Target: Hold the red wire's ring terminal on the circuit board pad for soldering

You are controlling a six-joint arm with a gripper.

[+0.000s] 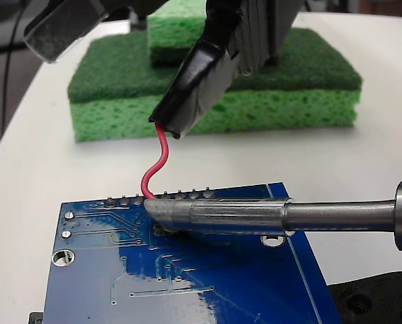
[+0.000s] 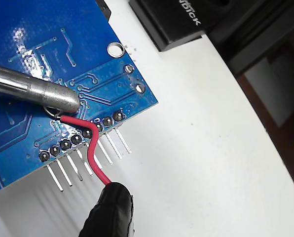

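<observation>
The white table [image 1: 25, 162] carries it all, with stacked green sponges [image 1: 214, 101] at the back of the fixed view. In front lies the blue circuit board [image 1: 208, 283], flat, header pins off its far edge. A black block [image 2: 171, 24] sits beyond the board's corner in the wrist view.

The arm comes down from above, tilted toward the board, and the gripper [image 1: 187, 101], wrapped in black tape, is clamped on the upper end of the red wire [image 1: 162, 158]. The wire drops in an S-curve, crosses the row of solder bumps [image 2: 80, 137] and ends on the board.

From the right of the fixed view a soldering iron [image 1: 255, 216] reaches in nearly level; its tip covers most of the ring terminal [image 2: 52, 112], only a silver arc peeking out. The pad beneath is hidden.
</observation>
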